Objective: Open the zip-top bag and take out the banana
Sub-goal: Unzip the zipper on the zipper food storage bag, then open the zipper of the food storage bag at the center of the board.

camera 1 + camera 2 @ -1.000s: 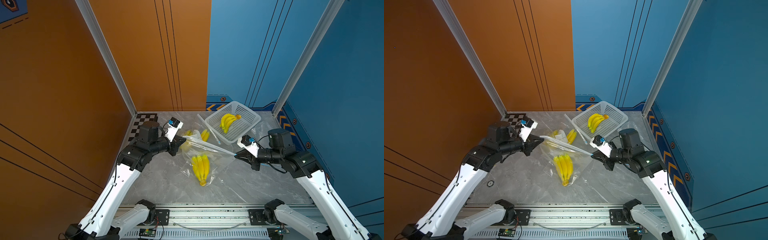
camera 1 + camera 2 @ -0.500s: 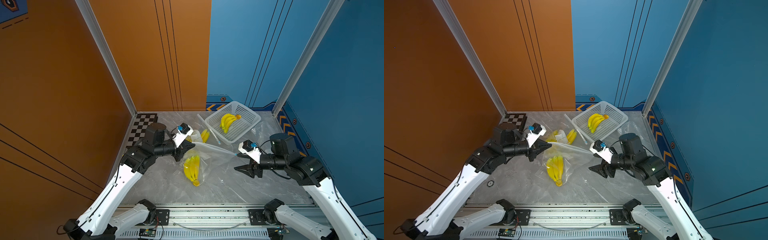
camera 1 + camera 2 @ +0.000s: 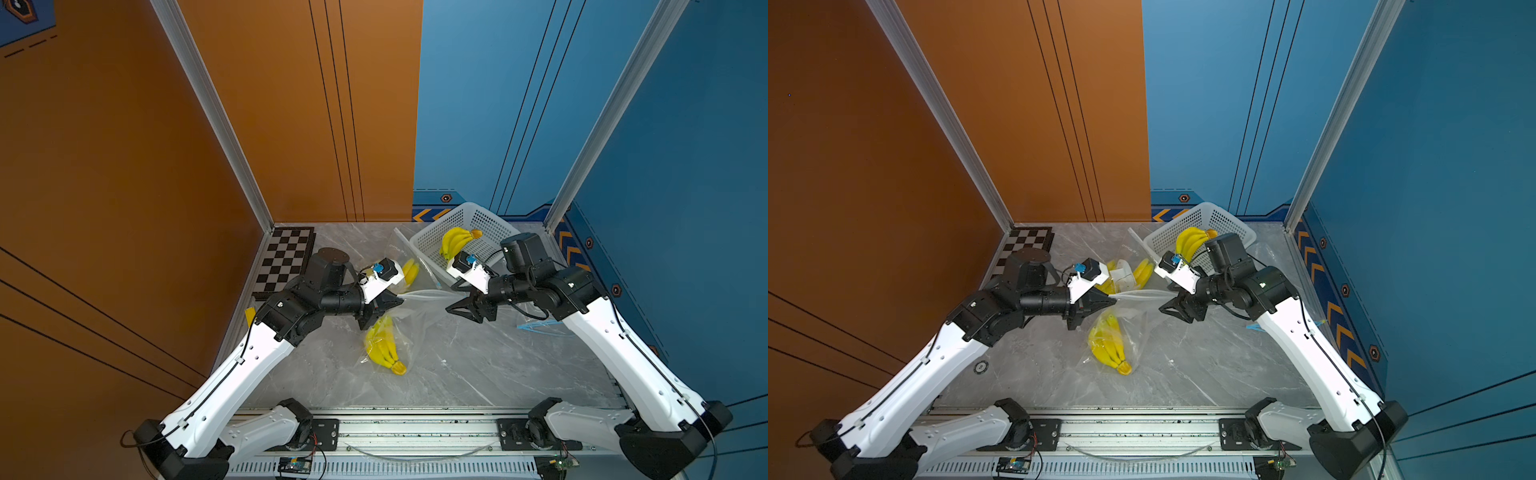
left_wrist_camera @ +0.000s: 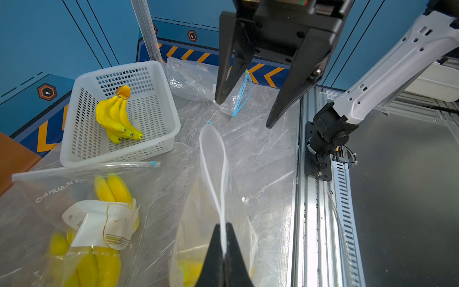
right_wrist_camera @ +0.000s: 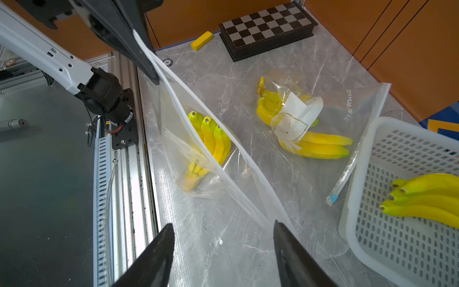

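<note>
The left fingers (image 3: 395,300) are pressed together on one end of the rim (image 3: 424,294) of the bag (image 3: 419,324), holding that corner off the tabletop (image 3: 478,365) while the rest sags below. The right fingers (image 3: 458,302) are spread and pinch nothing, just off the rim's far end. In a top view the rim runs from 9 to 3 o'clock between the arms. In the left wrist view it bows into a narrow loop, so the mouth looks partly parted.

The banana (image 3: 383,348) lies inside the bag on the tabletop, about 6 o'clock from the left fingers and 8 o'clock from the right. Its long axis runs 11 to 5 o'clock, stem end at 5. The left arm is nearer but occupied. The free right fingers would likely have to enter through the rim, heading toward 8 o'clock.

A second bag (image 3: 401,251) lies at 12 o'clock from the left fingers, and a basket (image 3: 436,224) at 12 o'clock from the right.
</note>
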{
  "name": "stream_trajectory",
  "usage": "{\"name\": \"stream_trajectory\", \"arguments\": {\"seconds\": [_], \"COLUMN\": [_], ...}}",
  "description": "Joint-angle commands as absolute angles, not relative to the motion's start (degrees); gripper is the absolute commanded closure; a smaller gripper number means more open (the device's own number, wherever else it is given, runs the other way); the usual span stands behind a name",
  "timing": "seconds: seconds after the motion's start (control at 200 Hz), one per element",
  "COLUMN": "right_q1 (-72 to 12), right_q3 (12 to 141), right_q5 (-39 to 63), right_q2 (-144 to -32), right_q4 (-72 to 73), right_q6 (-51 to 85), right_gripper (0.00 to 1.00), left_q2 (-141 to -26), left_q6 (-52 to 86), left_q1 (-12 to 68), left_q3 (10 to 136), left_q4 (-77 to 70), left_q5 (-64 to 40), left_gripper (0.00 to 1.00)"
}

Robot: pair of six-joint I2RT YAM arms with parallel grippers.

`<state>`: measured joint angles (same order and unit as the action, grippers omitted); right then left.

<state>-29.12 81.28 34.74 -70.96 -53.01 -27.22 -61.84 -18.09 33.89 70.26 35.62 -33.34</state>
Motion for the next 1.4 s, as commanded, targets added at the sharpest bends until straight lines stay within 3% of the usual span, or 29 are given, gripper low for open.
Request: {"name": "stream_trajectory", "arguments": {"seconds": [0.0, 0.38, 0.886, 1.116, 1.171, 1.336, 1.396], "right_q1": [-29.5, -30.9, -33.3, -39.4, -39.8, -41.7, -41.5], "right_q3": [82.5, 85.3, 78.8, 79.4, 80.1, 82.6, 83.1], "right_q5": [29.5, 29.2, 33.5, 34.2, 34.0, 33.4, 31.9], "right_q2": [-72.4, -78.6, -73.4, -78.5, -79.8, -81.5, -81.2], "right_q4": [-49.3, -48.5, -46.8, -43.9, -43.3, -42.8, -41.9], "right_q6": [-28.3, -28.4, -27.3, -25.5, -24.9, -21.9, -18.9], "right_gripper": [0.40, 0.41, 0.39, 0.42, 0.48, 0.99, 1.00], "left_q2": [-61.6, -61.2, -59.5, -60.4, -60.5, -60.6, -60.4], "left_q6": [-20.3, -21.4, -20.7, -21.3, -21.4, -20.7, -19.0], "left_q1": [34.5, 34.5, 29.5, 29.7, 29.7, 29.5, 29.3], "left_q3": [71.7, 71.9, 70.2, 70.7, 70.7, 70.2, 69.9], "left_q4": [37.6, 39.3, 39.6, 39.6, 39.6, 39.6, 39.1], "left_q5": [-34.6, -34.5, -35.7, -36.8, -36.7, -35.1, -33.1], "left_gripper": [0.96, 0.95, 0.96, 0.95, 0.95, 0.94, 0.93]}}
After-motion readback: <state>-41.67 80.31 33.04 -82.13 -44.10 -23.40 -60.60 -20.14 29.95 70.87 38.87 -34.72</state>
